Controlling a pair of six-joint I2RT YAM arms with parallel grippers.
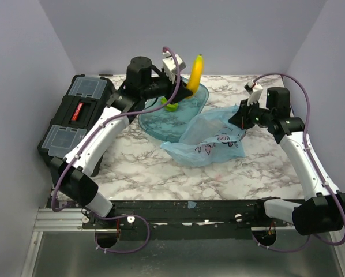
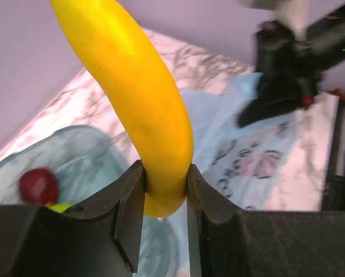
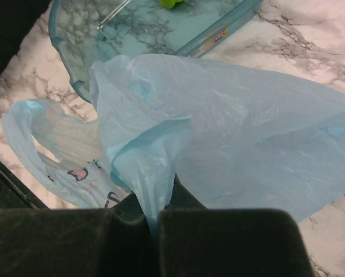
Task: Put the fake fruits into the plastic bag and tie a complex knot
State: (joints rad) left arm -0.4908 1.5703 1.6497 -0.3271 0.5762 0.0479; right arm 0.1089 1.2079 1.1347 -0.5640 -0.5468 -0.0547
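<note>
My left gripper (image 1: 187, 92) is shut on the yellow banana (image 1: 195, 74) and holds it upright above the teal tray (image 1: 161, 124); in the left wrist view the banana (image 2: 138, 104) is clamped at its lower end between my fingers (image 2: 126, 213). A dark red fruit (image 2: 38, 186) and a green piece (image 2: 62, 206) lie in the tray (image 2: 80, 156). The light-blue plastic bag (image 1: 210, 138) lies right of the tray. My right gripper (image 1: 242, 118) is shut on the bag's edge (image 3: 155, 173), lifting it. No knot shows.
A black toolbox (image 1: 74, 115) stands at the table's left edge. The tray's rim (image 3: 218, 37) lies just behind the bag. The purple walls close in the back and both sides.
</note>
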